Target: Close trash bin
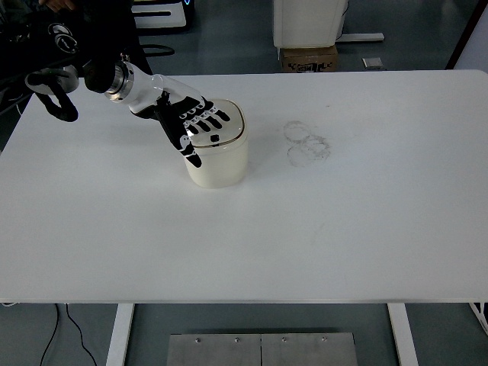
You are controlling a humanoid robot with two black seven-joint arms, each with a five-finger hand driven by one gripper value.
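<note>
A small cream trash bin (219, 160) stands on the white table (305, 229), left of the middle. Its lid (227, 128) lies flat across the top, with no brown inside showing. My left hand (194, 126) lies flat on the lid's left part, fingers spread and pointing right, thumb hanging over the bin's left side. It grasps nothing. The left arm reaches in from the upper left. My right arm is out of sight.
Faint grey ring marks (306, 143) stain the table right of the bin. Beyond the far edge stand a cardboard box (308, 56) and a white cabinet (308, 21) on the floor.
</note>
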